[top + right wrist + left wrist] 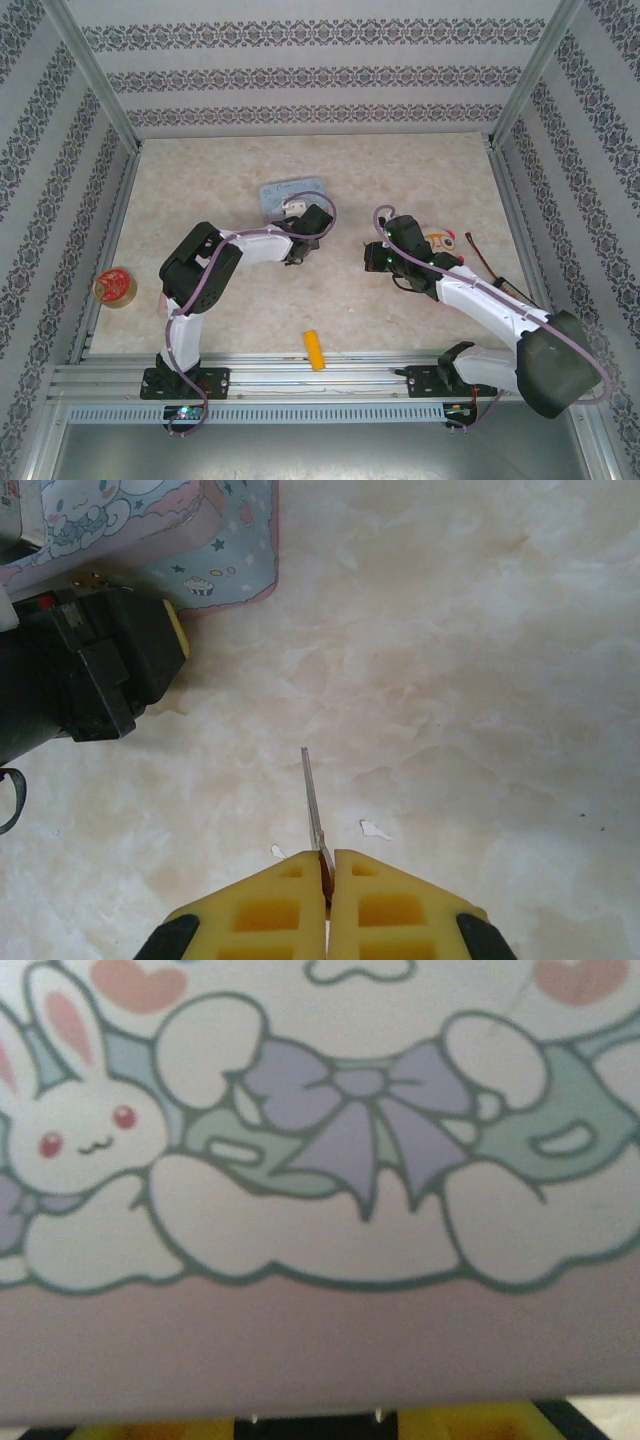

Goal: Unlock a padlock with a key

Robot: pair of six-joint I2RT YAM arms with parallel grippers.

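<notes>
My right gripper (327,855) is shut on the key (312,800), a thin silvery blade sticking out forward between the yellow pads, above the bare marble table. From above, that gripper (372,258) sits right of centre. My left gripper (300,245) is pressed close against the pale blue cartoon tin (330,1210). At the bottom edge of the left wrist view a small dark block with two silvery tips, the padlock (300,1428), fills the gap between the yellow fingers (470,1425). Most of the padlock is hidden.
The tin (290,193) lies at mid-table just behind the left gripper. An orange-yellow cylinder (315,350) lies near the front rail. A red round object (113,287) sits at the left wall. A small cartoon item (441,241) lies beside the right arm.
</notes>
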